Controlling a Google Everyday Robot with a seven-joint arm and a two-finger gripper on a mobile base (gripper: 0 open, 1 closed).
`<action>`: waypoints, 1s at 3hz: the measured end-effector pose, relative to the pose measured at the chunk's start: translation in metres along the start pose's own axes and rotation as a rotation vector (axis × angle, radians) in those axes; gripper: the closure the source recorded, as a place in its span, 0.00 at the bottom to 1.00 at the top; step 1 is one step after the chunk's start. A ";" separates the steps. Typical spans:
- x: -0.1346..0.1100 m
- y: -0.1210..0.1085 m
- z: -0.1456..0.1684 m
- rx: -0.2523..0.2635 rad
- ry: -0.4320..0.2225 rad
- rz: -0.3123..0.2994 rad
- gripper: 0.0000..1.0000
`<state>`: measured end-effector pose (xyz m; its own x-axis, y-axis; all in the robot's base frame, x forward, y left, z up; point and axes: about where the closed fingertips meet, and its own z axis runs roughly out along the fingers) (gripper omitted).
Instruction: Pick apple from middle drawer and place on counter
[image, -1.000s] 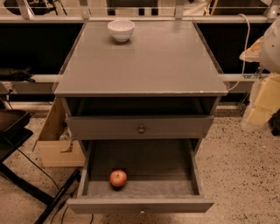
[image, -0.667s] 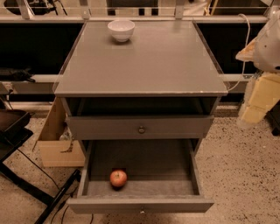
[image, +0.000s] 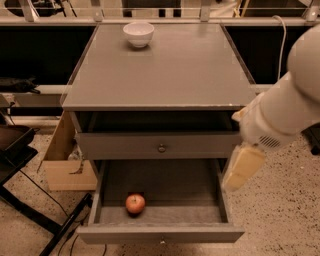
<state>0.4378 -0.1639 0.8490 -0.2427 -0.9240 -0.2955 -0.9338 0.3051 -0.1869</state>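
Observation:
The apple (image: 135, 203), small and red, lies in the front left part of the middle drawer (image: 170, 182), which is pulled out wide. The counter (image: 165, 70) is the grey top slab above it. My gripper (image: 242, 167), pale yellow at the end of a thick white arm, hangs over the drawer's right side wall, just below the counter's front right corner. It is to the right of the apple and above it, well apart from it, and holds nothing that I can see.
A white bowl (image: 138, 34) stands at the back of the counter. A shut grey drawer front with a knob (image: 161, 148) sits above the open drawer. A cardboard box (image: 62, 165) and black stand legs (image: 45, 225) are on the floor at left.
My arm has swung in from the right edge, leftward and down, and the gripper now hangs by the drawer's right side. The apple and the drawer have not moved.

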 end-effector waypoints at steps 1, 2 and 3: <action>-0.005 0.040 0.070 -0.042 -0.038 0.029 0.00; -0.014 0.076 0.159 -0.110 -0.046 0.046 0.00; -0.026 0.071 0.229 -0.109 -0.091 0.106 0.00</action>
<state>0.4379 -0.0653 0.6289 -0.3213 -0.8618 -0.3925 -0.9283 0.3685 -0.0493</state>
